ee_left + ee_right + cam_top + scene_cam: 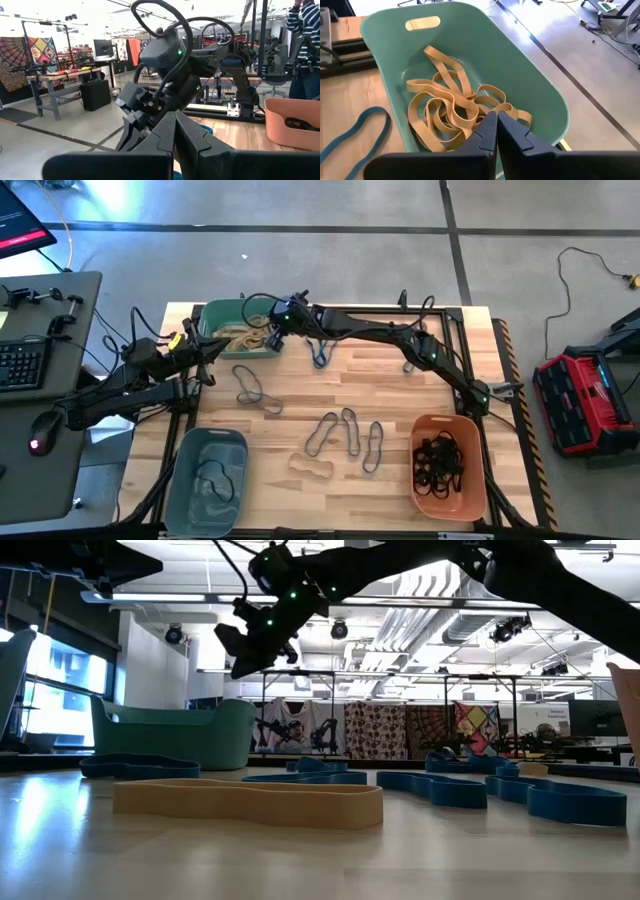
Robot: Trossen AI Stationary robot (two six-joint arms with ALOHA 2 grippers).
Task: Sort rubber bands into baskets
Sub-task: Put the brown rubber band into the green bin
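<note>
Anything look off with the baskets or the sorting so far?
Nothing stands out. The teal basket holds only tan bands, the orange basket only black ones, and all three tubs sit upright. Several bands still lie unsorted on the table.

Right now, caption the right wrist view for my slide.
Shut right gripper over the teal-green basket of tan rubber bands.

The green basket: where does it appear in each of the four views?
High view: green basket at the table's far edge, left of centre.
Low view: left, in the background.
Left wrist view: not visible.
Right wrist view: fills most of the picture.
Shared landmark: the right gripper over the basket, holding tan bands.
</note>
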